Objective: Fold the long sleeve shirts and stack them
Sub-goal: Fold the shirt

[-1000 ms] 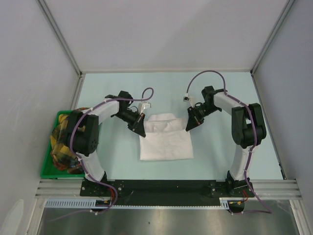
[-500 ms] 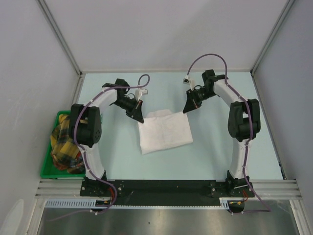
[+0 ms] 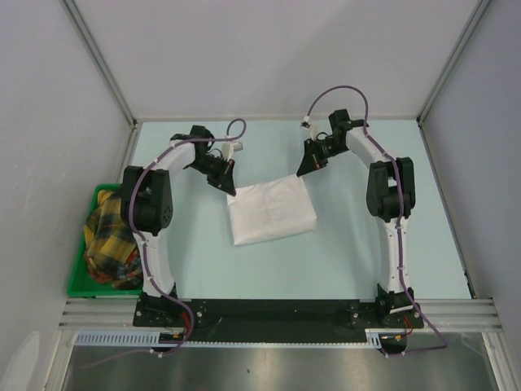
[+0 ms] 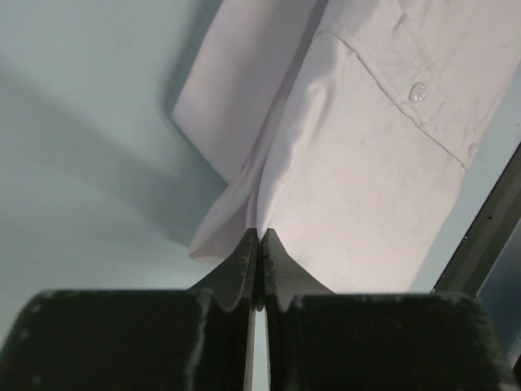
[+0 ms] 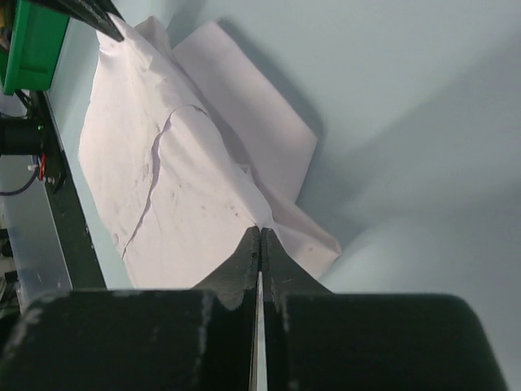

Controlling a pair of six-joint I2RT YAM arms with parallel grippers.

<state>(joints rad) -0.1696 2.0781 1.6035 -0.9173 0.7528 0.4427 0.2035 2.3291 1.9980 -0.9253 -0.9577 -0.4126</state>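
Lying folded into a rectangle at the middle of the pale blue-green table (image 3: 358, 244), a thin, plain white, wrinkled long sleeve shirt (image 3: 271, 212) is gripped at both far corners. Its far left corner is pinched by the left gripper (image 3: 231, 187), whose fingers are pressed almost together on the cloth. The far right corner is nipped likewise by the right gripper (image 3: 302, 169). A green plastic bin (image 3: 77, 281) holding plaid cloth (image 3: 110, 240) is seen at the table's left edge.
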